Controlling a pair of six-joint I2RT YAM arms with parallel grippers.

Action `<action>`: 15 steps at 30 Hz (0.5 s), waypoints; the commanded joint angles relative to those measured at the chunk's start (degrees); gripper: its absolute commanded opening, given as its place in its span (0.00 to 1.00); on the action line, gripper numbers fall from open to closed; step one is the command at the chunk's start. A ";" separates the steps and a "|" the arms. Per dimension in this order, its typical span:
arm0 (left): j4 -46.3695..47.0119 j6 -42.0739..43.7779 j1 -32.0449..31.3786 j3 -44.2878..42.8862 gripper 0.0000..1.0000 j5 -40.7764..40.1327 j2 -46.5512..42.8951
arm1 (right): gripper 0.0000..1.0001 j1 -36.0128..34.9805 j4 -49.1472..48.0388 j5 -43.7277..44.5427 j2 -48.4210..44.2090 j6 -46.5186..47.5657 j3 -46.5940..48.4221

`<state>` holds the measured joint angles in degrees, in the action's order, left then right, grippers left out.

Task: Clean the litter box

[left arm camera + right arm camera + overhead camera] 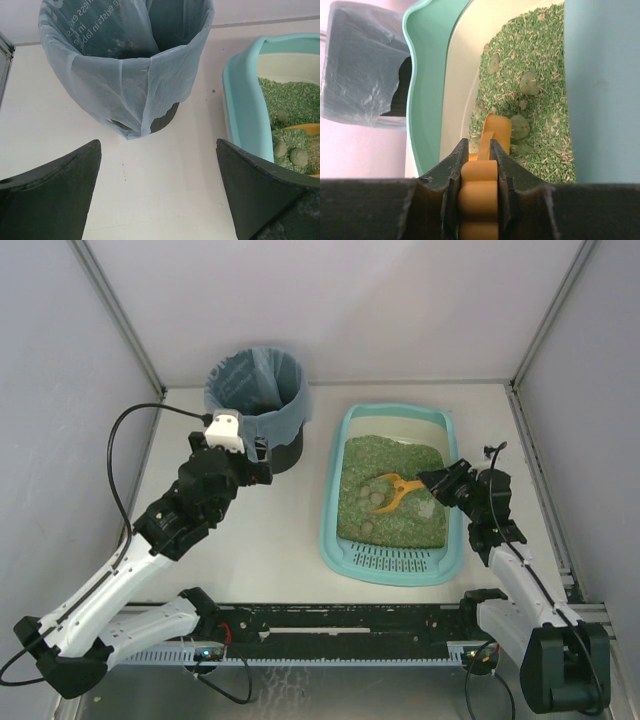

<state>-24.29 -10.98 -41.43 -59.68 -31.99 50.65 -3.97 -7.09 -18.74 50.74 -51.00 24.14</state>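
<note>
Right now the large, shallow, light-teal plastic litter box [329, 510] lies flat on the right half of the white table [250, 550], its long side running away from the arms. Its slotted grille [395, 560] is at the near end. Green granular litter [400, 455] covers the rest of the floor, apart from a bare pale strip at the far end. Several rounded grey-green clumps [372, 487] sit in the litter around the middle.

The right claw [437, 480] reaches in over the box's right rim and is pinched narrow on the handle of a small orange slotted plastic scoop [385, 495]. Its own wrist view shows the two dark fingers pressed against either side of the orange handle. The scoop's head lies down in the litter among the clumps, pointing toward the box's left wall.

The left claw [159, 150] is spread wide with nothing between its fingers. It hovers over bare table just in front of a round black bin [290, 453] lined with a pale blue plastic bag [125, 85]. That bin stands upright to the left of the box's far end, near it but not touching, with a strip of table between them.
</note>
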 commanded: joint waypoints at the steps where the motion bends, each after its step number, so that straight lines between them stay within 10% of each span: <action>1: 1.33 -0.27 0.56 1.30 1.00 -0.89 0.84 | 0.00 2.51 -11.17 -3.46 3.49 -4.68 0.73; 15: 1.29 -0.69 3.01 1.32 1.00 -0.36 0.44 | 0.00 7.01 -19.86 -10.01 9.03 -7.23 0.64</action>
<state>-24.58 -10.98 -39.29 -59.68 -32.38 52.01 1.89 -19.84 -25.69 59.55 -56.16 24.14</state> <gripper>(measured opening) 0.998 0.198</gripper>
